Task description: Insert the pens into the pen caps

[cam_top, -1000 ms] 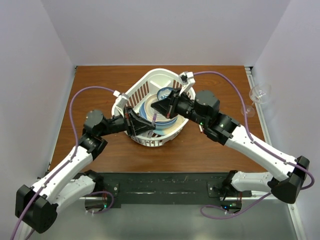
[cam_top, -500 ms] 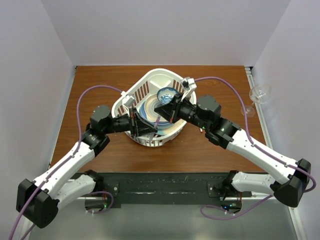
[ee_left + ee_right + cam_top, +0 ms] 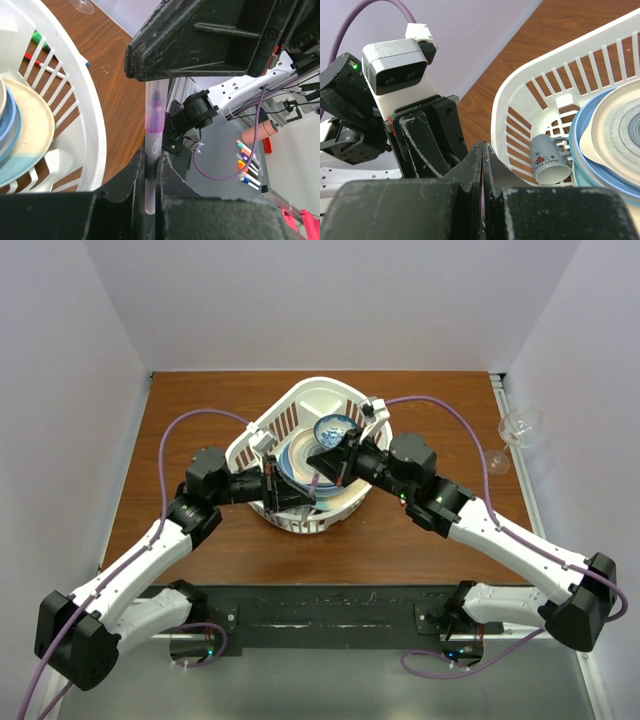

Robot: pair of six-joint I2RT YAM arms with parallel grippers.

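My left gripper [image 3: 150, 172] is shut on a thin pen [image 3: 152, 131] with a whitish barrel and a purple section. The pen's far end runs up between the black fingers [image 3: 200, 40] of my right gripper. My right gripper [image 3: 483, 165] is shut, with only a purple glint showing in the slit; what looks like a clear pen cap [image 3: 155, 92] covers the pen's purple tip there. In the top view both grippers meet tip to tip over the basket's near side, left [image 3: 290, 490] and right [image 3: 325, 462], with the pen [image 3: 313, 480] between them. A green-capped pen [image 3: 37, 36] and a red-capped pen [image 3: 42, 64] lie on the table beyond the basket.
The white slatted basket [image 3: 300, 405] holds stacked plates [image 3: 298, 455], a blue bowl [image 3: 333, 426] and a grey mug [image 3: 547, 160]. A wine glass [image 3: 520, 425] lies at the table's right edge. Several loose markers [image 3: 247, 165] lie on the grey surface off the table.
My left gripper and my right gripper have both moved down a little. The pen's end now sits in the right gripper's fingers.
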